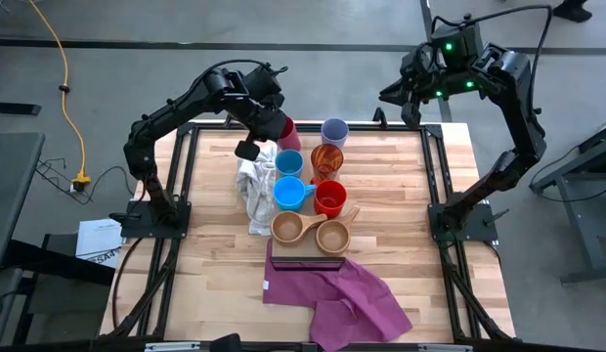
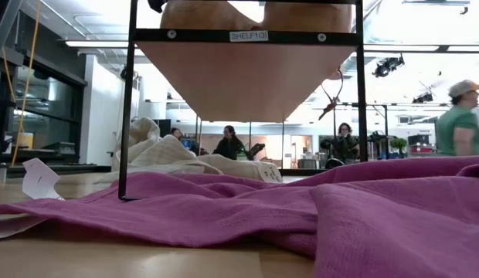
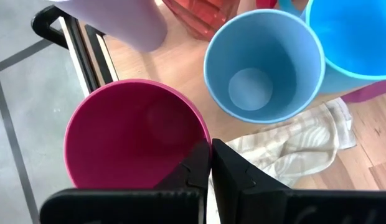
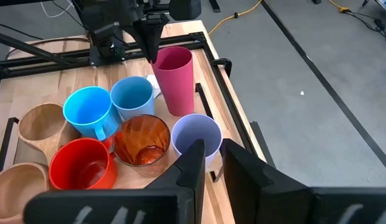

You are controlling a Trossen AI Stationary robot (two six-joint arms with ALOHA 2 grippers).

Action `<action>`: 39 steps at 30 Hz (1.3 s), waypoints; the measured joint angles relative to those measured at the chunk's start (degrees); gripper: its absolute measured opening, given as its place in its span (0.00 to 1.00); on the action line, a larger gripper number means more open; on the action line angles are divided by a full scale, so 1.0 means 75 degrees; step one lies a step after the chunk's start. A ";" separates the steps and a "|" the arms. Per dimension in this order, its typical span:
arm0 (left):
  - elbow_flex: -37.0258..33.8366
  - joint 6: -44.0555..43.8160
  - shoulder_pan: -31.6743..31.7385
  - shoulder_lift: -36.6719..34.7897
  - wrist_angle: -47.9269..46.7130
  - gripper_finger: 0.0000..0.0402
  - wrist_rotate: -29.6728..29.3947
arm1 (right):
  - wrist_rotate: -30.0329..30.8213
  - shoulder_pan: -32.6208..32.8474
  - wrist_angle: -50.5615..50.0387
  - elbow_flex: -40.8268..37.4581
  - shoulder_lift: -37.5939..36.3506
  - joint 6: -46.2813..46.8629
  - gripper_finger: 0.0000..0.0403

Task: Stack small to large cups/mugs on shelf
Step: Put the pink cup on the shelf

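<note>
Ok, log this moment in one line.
left gripper: shut on magenta tumbler rim | right gripper: empty, to the right of lavender tumbler

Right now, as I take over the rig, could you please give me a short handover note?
Left gripper: jaws shut on the magenta tumbler's rim, at the far end of the cup cluster.
Right gripper: open, empty, raised to the right of the lavender tumbler.
Cups: all eight stand upright in two rows; the wooden cups sit on the shelf's near end.
Done: nothing stacked yet.
Left: stack all eight by size.
</note>
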 joint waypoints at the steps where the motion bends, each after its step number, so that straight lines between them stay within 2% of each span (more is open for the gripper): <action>1: 0.0000 0.0007 0.0003 0.0000 0.0005 0.00 -0.0011 | 0.0000 -0.0003 0.0000 0.0000 0.0000 0.0000 0.11; 39: -0.0006 0.0019 0.0003 0.0227 0.0042 0.00 -0.0064 | -0.0032 -0.0001 -0.0029 0.0000 0.0000 -0.0087 0.11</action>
